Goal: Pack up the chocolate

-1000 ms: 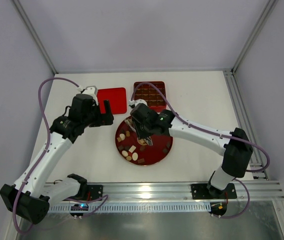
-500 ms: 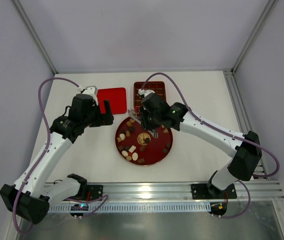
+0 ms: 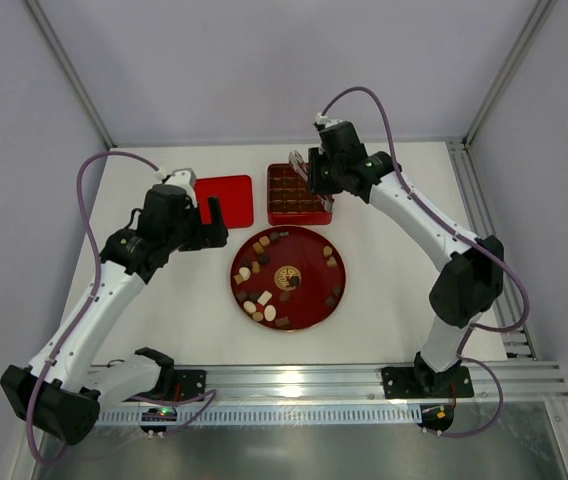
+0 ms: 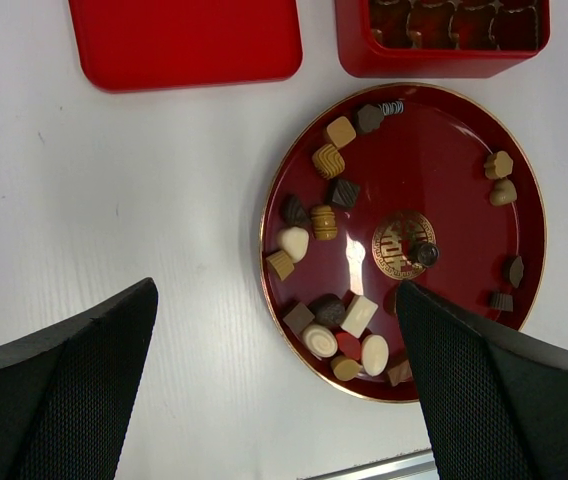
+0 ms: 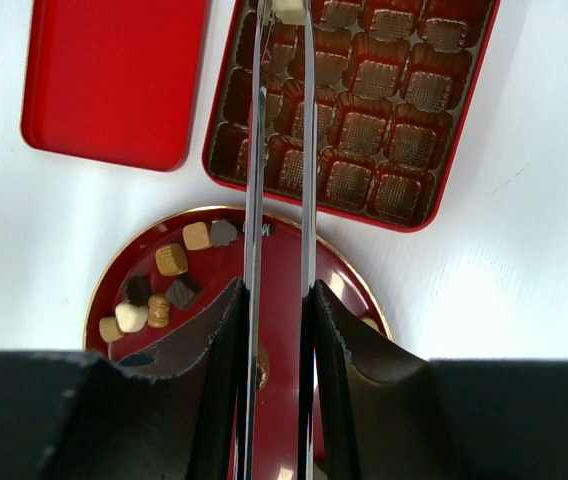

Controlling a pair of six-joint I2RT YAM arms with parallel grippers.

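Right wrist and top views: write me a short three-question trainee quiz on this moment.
1. True or false: the left tool is open and holds nothing.
2. The right tool pinches a piece of chocolate. Its colour is: A dark brown, B cream-white, C light brown?
3. Over what does that piece hang?
Key: 1 true; 2 B; 3 the compartment box.
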